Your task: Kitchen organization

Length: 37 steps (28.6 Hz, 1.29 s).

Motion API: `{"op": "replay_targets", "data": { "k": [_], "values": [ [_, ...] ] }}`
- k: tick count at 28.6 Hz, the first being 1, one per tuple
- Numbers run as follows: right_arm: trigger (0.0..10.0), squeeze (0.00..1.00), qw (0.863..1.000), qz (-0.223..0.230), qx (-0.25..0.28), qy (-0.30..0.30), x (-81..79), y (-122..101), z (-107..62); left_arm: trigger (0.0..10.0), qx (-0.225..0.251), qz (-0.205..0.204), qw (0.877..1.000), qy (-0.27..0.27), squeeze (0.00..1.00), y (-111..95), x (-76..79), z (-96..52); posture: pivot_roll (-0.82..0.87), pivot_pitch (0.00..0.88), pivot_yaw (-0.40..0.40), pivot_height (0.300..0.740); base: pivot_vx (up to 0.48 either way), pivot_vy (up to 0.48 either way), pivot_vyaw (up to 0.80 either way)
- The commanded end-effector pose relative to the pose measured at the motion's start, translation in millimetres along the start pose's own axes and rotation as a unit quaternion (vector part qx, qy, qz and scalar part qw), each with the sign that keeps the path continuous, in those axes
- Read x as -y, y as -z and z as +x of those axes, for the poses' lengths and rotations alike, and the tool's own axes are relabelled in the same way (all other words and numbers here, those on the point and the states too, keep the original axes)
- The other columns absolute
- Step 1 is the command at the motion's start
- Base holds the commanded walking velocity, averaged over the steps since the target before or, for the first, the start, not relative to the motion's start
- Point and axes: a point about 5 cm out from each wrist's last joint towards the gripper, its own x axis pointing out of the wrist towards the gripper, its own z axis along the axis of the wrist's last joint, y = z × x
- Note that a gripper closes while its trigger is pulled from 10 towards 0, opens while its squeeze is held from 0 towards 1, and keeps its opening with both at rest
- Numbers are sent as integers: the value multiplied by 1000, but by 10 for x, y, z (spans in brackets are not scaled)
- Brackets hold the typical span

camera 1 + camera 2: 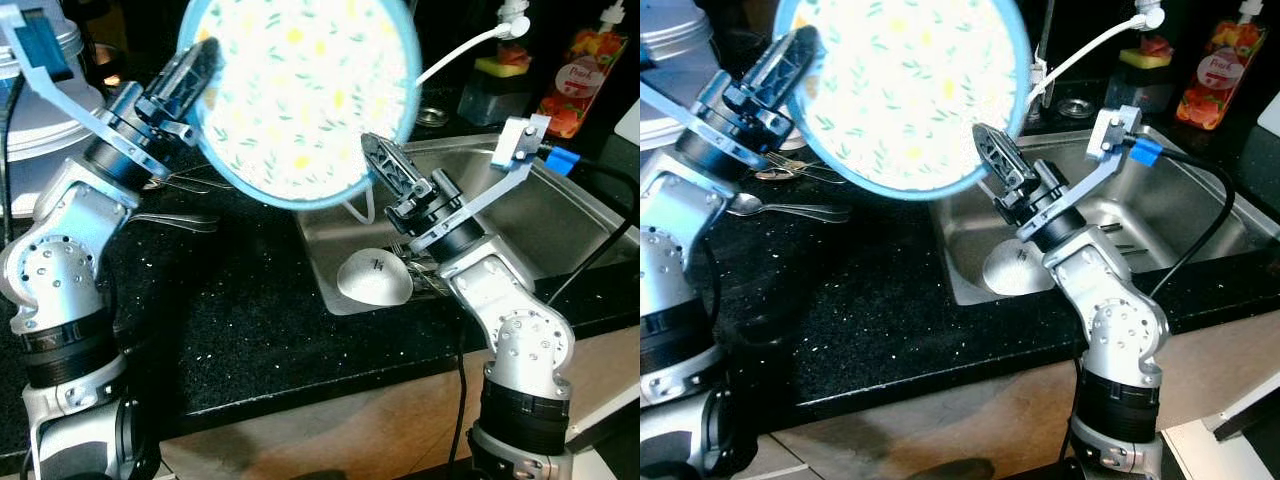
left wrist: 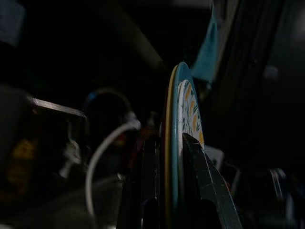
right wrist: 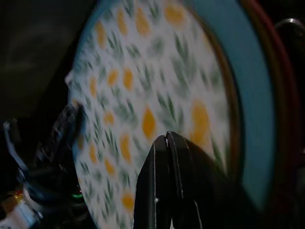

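The left end effector (image 1: pixel 190 75) clamps the rim of the patterned plate (image 1: pixel 300 90), held upright above the sink (image 1: pixel 560 215) — not yet put away. The right end effector (image 1: pixel 385 160), fingers pressed together, sits in front of the plate's face; spoons (image 1: pixel 790 210) remain on the desk (image 1: pixel 250 330).

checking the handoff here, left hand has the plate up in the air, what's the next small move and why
Probably carry the plate leftward over the counter before lowering. The left hand pinches its rim, holding it tilted above the sink edge, with the shut right hand in front of the plate's face, not gripping.
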Motion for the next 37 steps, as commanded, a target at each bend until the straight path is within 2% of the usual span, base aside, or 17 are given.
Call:
{"op": "replay_targets", "data": {
  "k": [1, 6, 12, 18, 25, 26, 27, 28, 30, 31, 32, 33, 36, 37],
  "values": [
    [10000, 0, 1000, 13, 10, -2, 19, -24, -38, 10000, 9, 14, 999, 32, 0, -70, 91, 8, 13, 0, -13, 740, 0, 0, 0],
    [10000, 0, 996, 52, 55, -41, -54, -169, -88, 10000, 14, 12, 999, 29, 0, -76, 76, -5, 13, 0, -13, 740, 0, 0, 0],
    [10000, 0, 993, 73, 71, -60, -74, -224, -119, 10000, 17, 11, 999, 27, 0, -97, 65, -8, 9, 0, -13, 740, 0, 0, 0],
    [10000, 0, 979, 151, 100, -94, -95, -300, -186, 10000, 24, 17, 999, 19, 0, -162, 28, -24, 10, 0, -11, 740, 0, 0, 0],
    [10000, 0, 983, 149, 79, -72, -33, -242, -172, 10000, 29, 24, 999, 25, 0, -224, 51, -13, 16, 0, -14, 740, 0, 0, 0],
    [8941, 0, 984, 146, 74, -67, -22, -226, -166, 10000, 29, 24, 999, 26, 0, -223, 54, -11, 16, 0, -14, 740, 0, 0, 0],
    [4275, 0, 985, 144, 69, -61, -11, -213, -162, 10000, 28, 24, 999, 26, 0, -221, 57, -10, 16, 0, -14, 740, 0, 0, 0],
    [4275, 0, 985, 144, 69, -61, -11, -213, -162, 10000, 28, 24, 999, 26, 0, -221, 57, -10, 16, 0, -14, 740, 0, 0, 0],
    [0, 0, 986, 145, 65, -54, 4, -205, -158, 10000, 28, 24, 999, 26, 0, -218, 62, -7, 19, 0, -16, 740, 0, 0, 0],
    [8667, 0, 986, 146, 65, -50, 14, -212, -157, 10000, 27, 24, 999, 26, 0, -217, 63, -7, 19, 0, -16, 740, 0, 0, 0],
    [8667, 0, 986, 146, 65, -50, 14, -212, -157, 10000, 27, 24, 999, 26, 0, -217, 63, -7, 19, 0, -16, 740, 0, 0, 0],
    [10000, 0, 987, 141, 64, -42, 32, -219, -155, 10000, 27, 24, 999, 26, 0, -218, 64, -7, 19, 0, -16, 740, 0, 0, 0],
    [10000, 0, 988, 136, 63, -36, 44, -225, -152, 10000, 27, 24, 999, 26, 0, -218, 63, -7, 19, 0, -16, 740, 0, 0, 0],
    [10000, 129, 989, 127, 64, -35, 44, -234, -151, 10000, 27, 24, 999, 26, 0, -218, 66, -7, 19, 0, -17, 740, 0, 0, 0]
  ]
}}
